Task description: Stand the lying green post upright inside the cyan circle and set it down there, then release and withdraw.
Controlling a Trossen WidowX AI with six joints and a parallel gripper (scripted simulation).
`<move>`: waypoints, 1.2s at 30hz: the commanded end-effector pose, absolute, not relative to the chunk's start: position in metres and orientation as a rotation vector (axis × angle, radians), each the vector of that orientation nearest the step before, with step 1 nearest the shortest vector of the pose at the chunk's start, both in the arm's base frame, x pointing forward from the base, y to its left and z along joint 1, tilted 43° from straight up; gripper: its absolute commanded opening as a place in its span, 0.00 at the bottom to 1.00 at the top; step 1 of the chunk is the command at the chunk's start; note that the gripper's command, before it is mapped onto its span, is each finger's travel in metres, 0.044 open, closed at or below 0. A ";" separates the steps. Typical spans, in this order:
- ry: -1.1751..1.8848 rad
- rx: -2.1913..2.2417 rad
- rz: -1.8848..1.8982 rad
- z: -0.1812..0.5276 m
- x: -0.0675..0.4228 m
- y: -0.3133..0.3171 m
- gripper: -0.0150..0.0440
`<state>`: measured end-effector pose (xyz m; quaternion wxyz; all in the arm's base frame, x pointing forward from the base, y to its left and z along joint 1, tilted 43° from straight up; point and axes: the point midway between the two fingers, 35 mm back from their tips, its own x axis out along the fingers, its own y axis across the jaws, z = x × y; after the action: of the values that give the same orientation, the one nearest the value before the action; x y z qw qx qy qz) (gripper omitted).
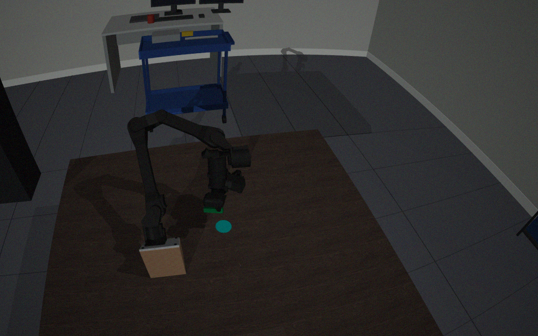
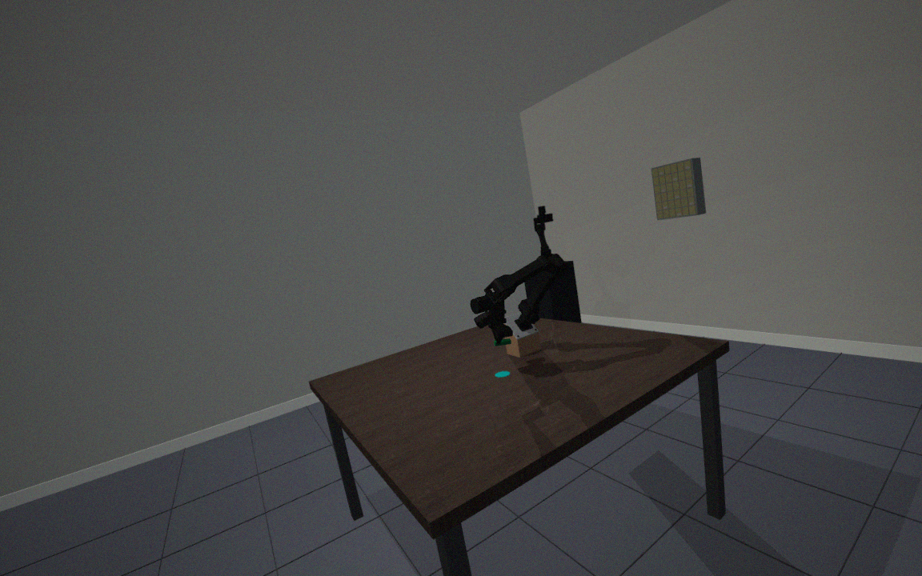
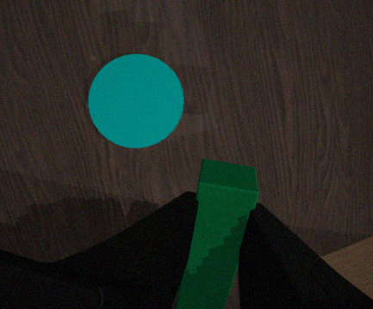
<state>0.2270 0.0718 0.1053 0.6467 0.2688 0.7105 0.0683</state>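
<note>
The green post [image 1: 213, 210] [image 2: 502, 342] [image 3: 220, 219] lies roughly level between the fingertips of my gripper [image 1: 214, 208] [image 2: 500, 341] [image 3: 220, 210]. The gripper is shut on it and holds it above the table. In the wrist view one end of the post points toward the upper part of the picture, and its other end runs out of the bottom edge. The flat cyan circle [image 1: 223, 226] [image 2: 502, 374] [image 3: 135, 100] lies on the table with nothing on it. It is up and left of the post's end in the wrist view.
The wooden block [image 1: 164, 262] [image 2: 515, 346] [image 3: 362, 262] under the arm's base stands on the dark table [image 1: 304, 259] [image 2: 406, 415]. A blue cart [image 1: 185, 50] and a grey desk [image 1: 116, 24] stand behind the table, and a black cabinet [image 1: 3, 158] stands at the left.
</note>
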 end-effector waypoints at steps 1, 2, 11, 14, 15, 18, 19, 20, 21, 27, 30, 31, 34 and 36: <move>1.610 0.592 0.131 0.102 0.225 0.072 0.29; 1.609 0.587 0.126 0.102 0.225 0.072 0.29; 1.589 0.541 0.084 0.097 0.223 0.072 0.29; 1.582 0.527 0.071 0.095 0.222 0.072 0.29; 1.579 0.522 0.066 0.095 0.222 0.072 0.29; 1.571 0.508 0.052 0.094 0.222 0.072 0.29; 1.568 0.504 0.048 0.093 0.221 0.072 0.29; 1.565 0.499 0.044 0.093 0.221 0.072 0.29; 1.561 0.495 0.039 0.092 0.221 0.072 0.29; 1.542 0.469 0.013 0.090 0.220 0.072 0.29; 1.531 0.457 0.000 0.089 0.220 0.072 0.29; 1.527 0.453 -0.004 0.088 0.220 0.072 0.29; 1.516 0.442 -0.017 0.087 0.220 0.072 0.29; 1.508 0.434 -0.025 0.087 0.220 0.072 0.29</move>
<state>0.2206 0.0728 0.0883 0.7026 0.1994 0.6830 -0.0029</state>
